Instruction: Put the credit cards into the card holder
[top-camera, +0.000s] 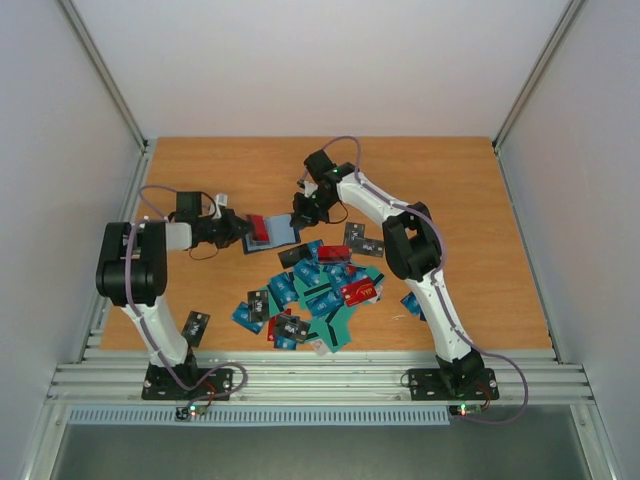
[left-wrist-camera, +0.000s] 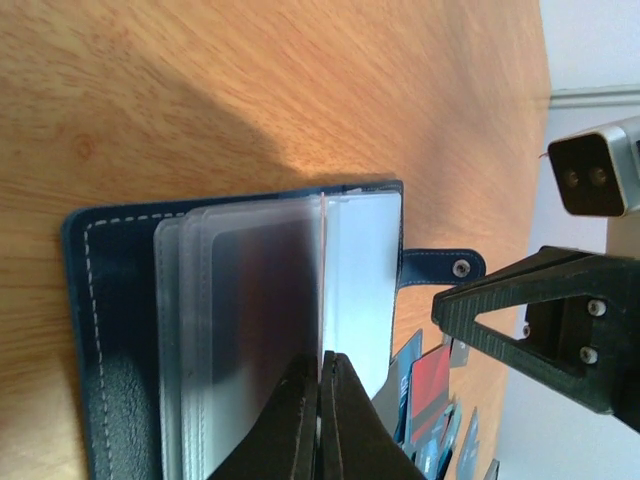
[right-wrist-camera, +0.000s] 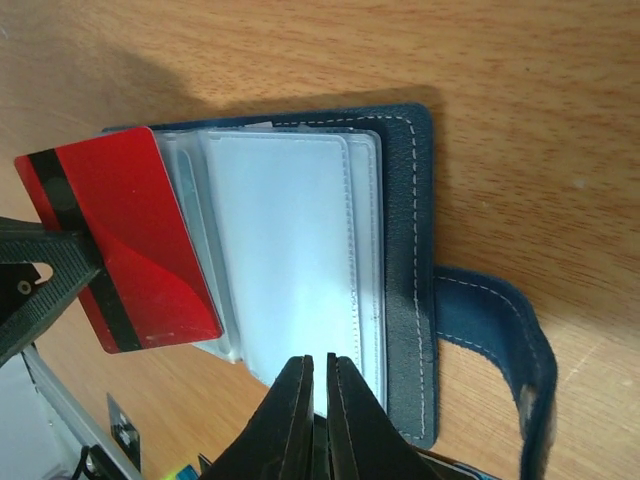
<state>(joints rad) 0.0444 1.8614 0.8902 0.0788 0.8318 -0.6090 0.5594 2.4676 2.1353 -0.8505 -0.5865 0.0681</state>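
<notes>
Top view: the card holder (top-camera: 275, 233) lies open on the bench (top-camera: 450, 200) between the left claw (top-camera: 243, 233) and right claw (top-camera: 303, 215), with the credit cards (top-camera: 318, 292) heaped just nearer the arm bases.

Left wrist: the left claw pinches a red card, seen edge-on (left-wrist-camera: 260, 300).

Right wrist: the right claw is narrow, its tips at a sleeve edge. The red card (right-wrist-camera: 125, 235) is held by the left claw over the holder's sleeves.

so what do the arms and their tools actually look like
The left arm and right arm match: white links, black joint housings, lilac cables looped alongside, black bases with small green and red lights. The left tool and right tool are matte black, with flat wedge-shaped fingers held by silver screws, plus a silver-grey camera box.
</notes>
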